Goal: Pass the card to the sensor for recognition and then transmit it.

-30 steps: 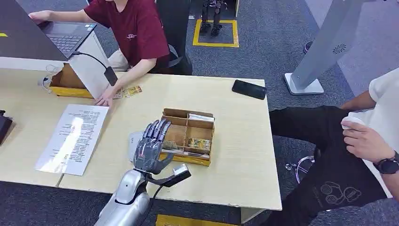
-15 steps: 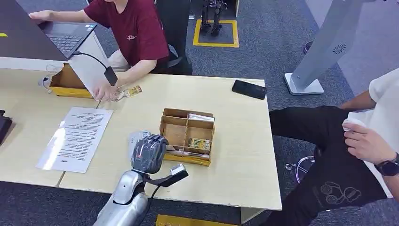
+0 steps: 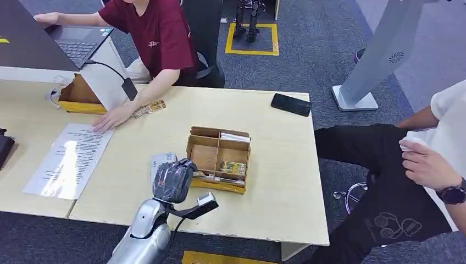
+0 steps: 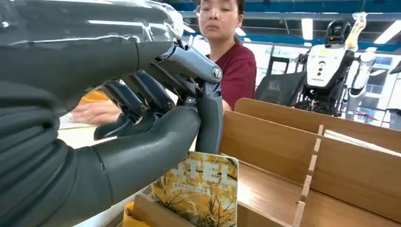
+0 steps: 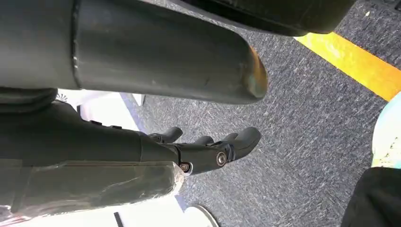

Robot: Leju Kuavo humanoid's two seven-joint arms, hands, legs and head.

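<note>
My left hand pinches the card at the box edge; right hand hangs loose, empty. Thin grip, so card could slip or snag on the divider w/ a fast lift.

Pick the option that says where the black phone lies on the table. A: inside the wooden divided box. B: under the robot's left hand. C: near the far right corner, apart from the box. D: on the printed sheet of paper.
C: in the head view the black phone lies flat near the far right corner of the table, well apart from the wooden divided box and the left hand.
</note>
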